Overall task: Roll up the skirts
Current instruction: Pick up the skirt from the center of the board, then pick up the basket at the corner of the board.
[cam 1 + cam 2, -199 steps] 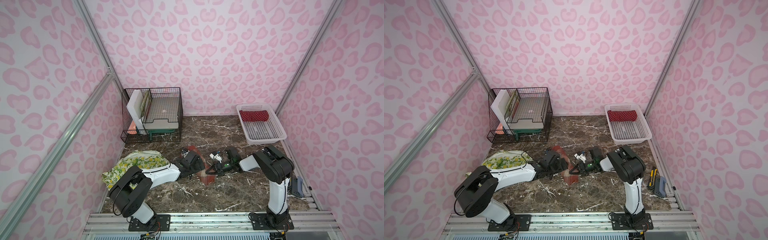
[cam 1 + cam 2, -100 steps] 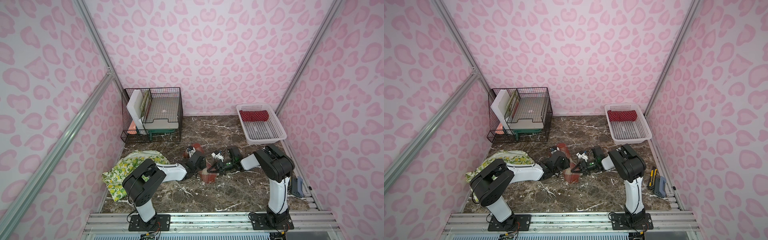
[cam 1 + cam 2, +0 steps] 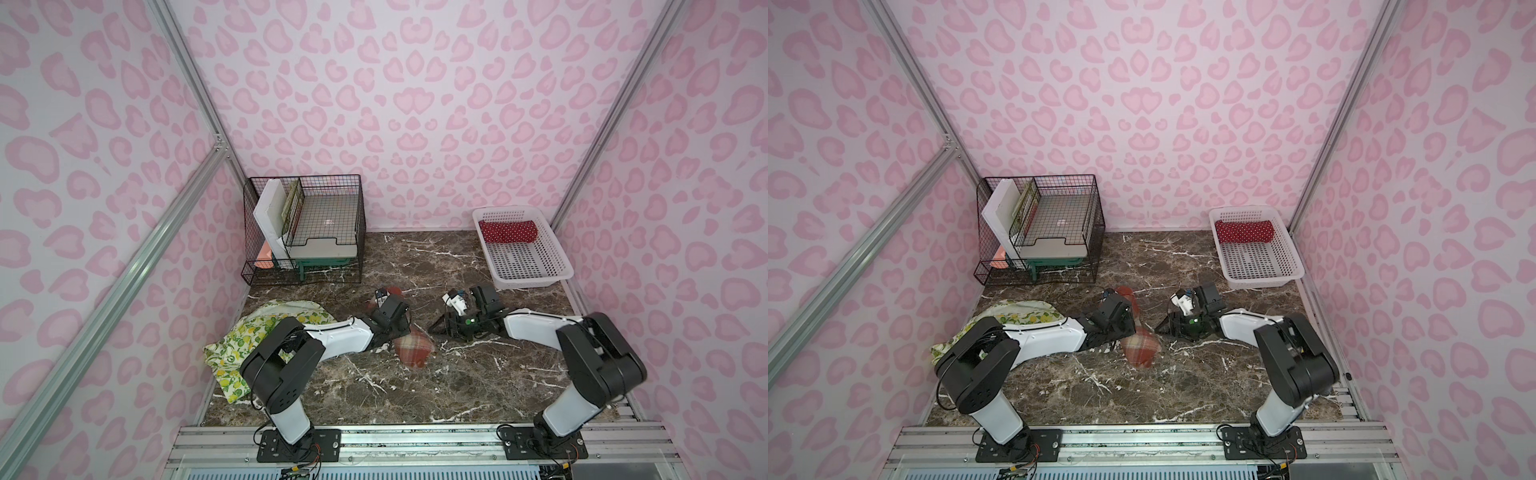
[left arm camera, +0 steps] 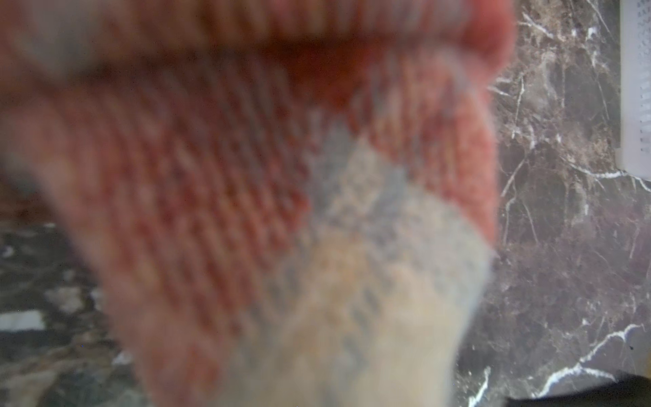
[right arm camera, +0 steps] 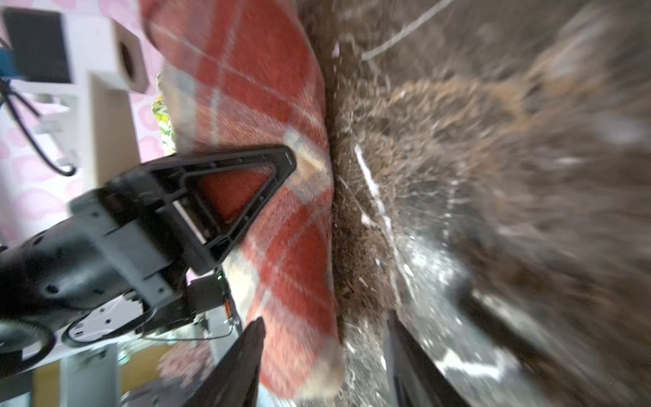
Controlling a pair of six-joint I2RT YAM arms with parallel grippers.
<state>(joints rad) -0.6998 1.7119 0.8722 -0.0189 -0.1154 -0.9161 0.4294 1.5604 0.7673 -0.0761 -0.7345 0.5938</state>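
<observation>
Rust-red plaid skirt (image 3: 415,347) lay rolled in the middle of the bench (image 3: 457,386); my left tool (image 3: 404,332) pressed on it, clamped or not I could not tell. My right tool (image 3: 434,329), at its 3 o'clock, stood jaws apart, gripping nothing. Soft cloth might unroll if the left slipped.

Plaid skirt roll (image 3: 1140,348) on marble table (image 3: 1100,395), polka-dot skirt roll (image 3: 1245,231) inside white basket (image 3: 1254,261).

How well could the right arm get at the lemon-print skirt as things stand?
Probably not well: the lemon-print skirt lies on the far side of the left arm, and that arm and the plaid skirt sit between it and the right end effector.
</observation>
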